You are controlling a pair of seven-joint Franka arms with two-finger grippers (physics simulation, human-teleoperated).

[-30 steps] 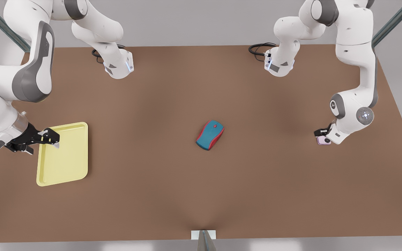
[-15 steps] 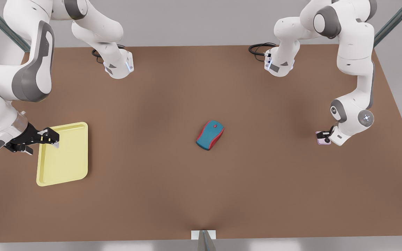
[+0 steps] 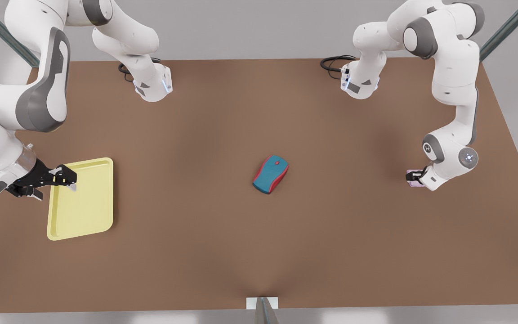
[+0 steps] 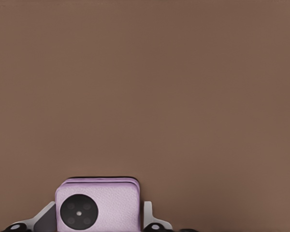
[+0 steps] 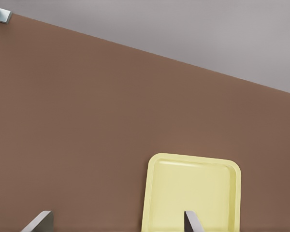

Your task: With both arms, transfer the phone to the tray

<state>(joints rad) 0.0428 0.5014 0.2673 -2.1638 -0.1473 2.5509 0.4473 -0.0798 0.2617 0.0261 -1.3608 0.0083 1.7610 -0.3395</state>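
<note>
The phone (image 3: 413, 179) lies at the front view's right side of the brown surface (image 3: 259, 243), and the left gripper (image 4: 97, 225) is down over it, fingers spread either side of its pink body, not visibly closed on it. The tray (image 3: 89, 211) sits well apart at the front view's left, beyond the blue and red mouse (image 3: 270, 174) at centre. The right gripper (image 3: 63, 179) waits open and empty over the tray's far-left rim. Bare surface lies between.
</note>
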